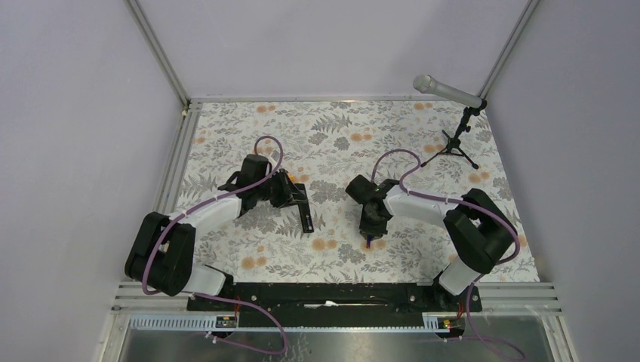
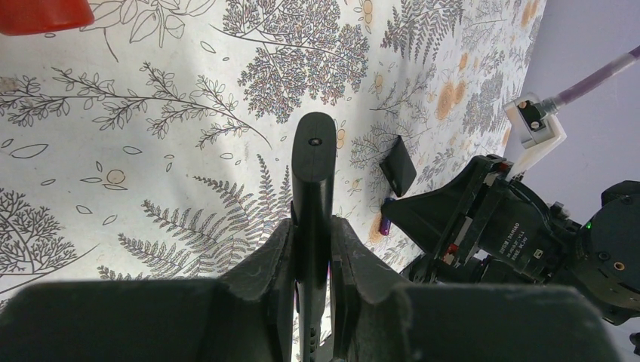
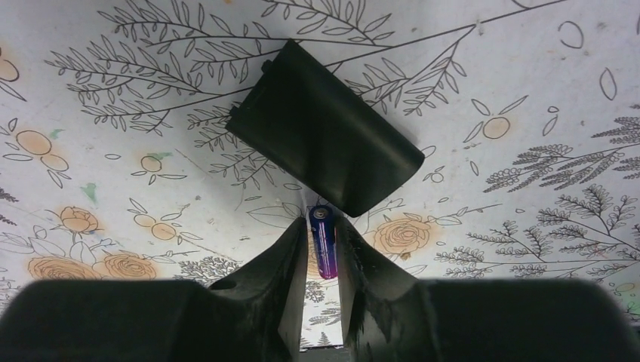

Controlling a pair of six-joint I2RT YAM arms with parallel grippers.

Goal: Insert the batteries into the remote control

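My left gripper (image 1: 296,200) is shut on the remote control (image 1: 306,219), a slim black bar. In the left wrist view the remote (image 2: 313,173) stands on edge between my fingers (image 2: 268,264) and reaches out over the cloth. My right gripper (image 1: 368,228) is shut on a purplish-blue battery (image 1: 368,241). In the right wrist view that battery (image 3: 323,241) sits lengthwise between the fingertips (image 3: 290,253), its tip next to the small flat black cover (image 3: 324,154). The darker battery is not visible.
The cover (image 2: 398,166) lies on the floral cloth right of the remote, with the right gripper (image 2: 490,226) just beyond it. An orange object (image 2: 41,13) lies at the far left. A microphone on a stand (image 1: 453,94) is at the back right.
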